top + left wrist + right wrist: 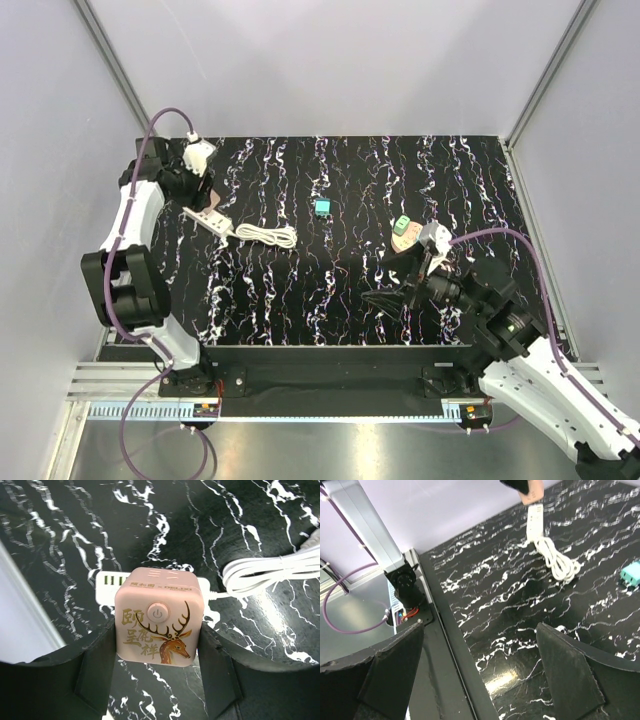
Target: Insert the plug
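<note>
A pink cube plug with a gold deer print and a round power button is held in the air above a white power strip. My left gripper is shut on the cube, a finger pressing each side. From above, this gripper is at the far left of the mat over the strip. The strip's white cable lies coiled to its right. My right gripper is open and empty, high over the mat near the front right.
A small teal block lies mid-mat and shows in the right wrist view. A green and tan piece lies just beyond the right gripper. The black marbled mat is bounded by grey walls and a front rail.
</note>
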`<state>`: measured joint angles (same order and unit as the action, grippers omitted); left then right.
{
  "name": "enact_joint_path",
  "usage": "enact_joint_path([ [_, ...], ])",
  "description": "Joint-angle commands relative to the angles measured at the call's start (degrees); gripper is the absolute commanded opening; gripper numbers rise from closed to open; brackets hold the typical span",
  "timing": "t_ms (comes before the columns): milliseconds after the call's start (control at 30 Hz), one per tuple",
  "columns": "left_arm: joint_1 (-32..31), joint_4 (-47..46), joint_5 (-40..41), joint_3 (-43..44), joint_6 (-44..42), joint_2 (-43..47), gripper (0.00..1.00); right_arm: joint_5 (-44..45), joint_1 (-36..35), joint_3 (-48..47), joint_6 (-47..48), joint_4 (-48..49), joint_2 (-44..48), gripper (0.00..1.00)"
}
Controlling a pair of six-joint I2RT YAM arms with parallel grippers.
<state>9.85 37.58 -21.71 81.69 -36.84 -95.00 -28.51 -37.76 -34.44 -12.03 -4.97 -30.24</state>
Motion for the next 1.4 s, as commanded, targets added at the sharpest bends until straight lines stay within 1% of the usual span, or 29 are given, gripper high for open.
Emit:
enact_joint_path([
  [0, 1.84, 1.17, -5.54, 2.86, -3.5, -1.32, 0.0, 0.39, -0.21, -0.19, -0.62, 1.72, -2.36, 1.0],
  [67, 2.28, 1.88, -3.35, 2.6, -4.11, -2.29, 0.0, 0.12, -0.3, -0.28, -0.89, 1.98, -2.98, 1.0],
  [167, 2.72, 2.05, -2.11, 4.44, -3.42, -4.05, 0.0, -0.66, -0.21, -0.37, -0.89, 2.33, -3.34, 1.0],
  [300, 2.81, 3.37, -3.95, 8.12, -3.07, -6.42, 0.0, -0.84, -0.3, -0.02, -0.98, 2.95, -2.72, 1.0],
  [367, 2.72, 3.81, -2.99, 9.18, -2.62, -7.91, 0.0, -0.84, -0.21, 0.25, -1.24, 3.21, -2.63, 1.0],
  [533, 2.72, 4.6, 0.0, 9.28, -2.45, -9.41, 0.0, -1.46, -0.3, 0.16, -1.24, 3.74, -3.51, 1.0],
  [767, 2.72, 6.36, 0.19, 9.8, -2.18, -10.82, 0.0, -1.37, -0.3, 0.33, -1.24, 3.83, -3.51, 1.0],
  [833, 2.72, 6.8, -0.61, 9.02, -2.53, -10.73, 0.0, -1.28, -0.21, 0.33, -1.06, 3.92, -3.25, 1.0],
  [933, 2.72, 6.8, 0.35, 8.31, -3.32, -11.26, 0.0, -1.28, -0.3, 0.42, -1.06, 3.83, -2.98, 1.0],
  [1367, 2.81, 6.8, 2.03, 13.05, -2.89, -14.24, 0.0, -0.4, -0.3, 0.42, -0.71, 4.09, -4.3, 1.0],
])
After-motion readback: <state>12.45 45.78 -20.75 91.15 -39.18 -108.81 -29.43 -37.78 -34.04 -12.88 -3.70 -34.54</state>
